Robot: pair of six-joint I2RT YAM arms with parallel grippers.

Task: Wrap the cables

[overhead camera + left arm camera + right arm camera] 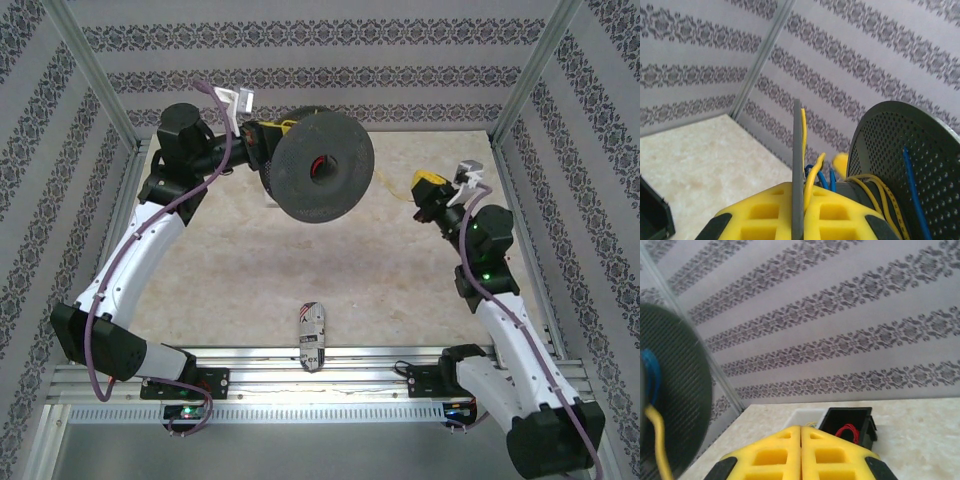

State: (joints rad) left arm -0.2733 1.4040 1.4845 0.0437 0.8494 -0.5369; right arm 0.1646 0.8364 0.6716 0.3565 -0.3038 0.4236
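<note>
Yellow cables wrap the grey spool clamped by left tool.

I have two grippers, the left gripper and the right gripper. I count one spool in the left gripper, and one black box and one small black-and-white object on the table. The yellow cables and blue wires show several strands each, too bunched to number.

Bright, even, diffuse light from above; shadows on the table are faint and soft. The near rail glares white in the top view. In the right wrist view the spool and its cable are blurred, out of focus; the wall behind is sharp.
</note>
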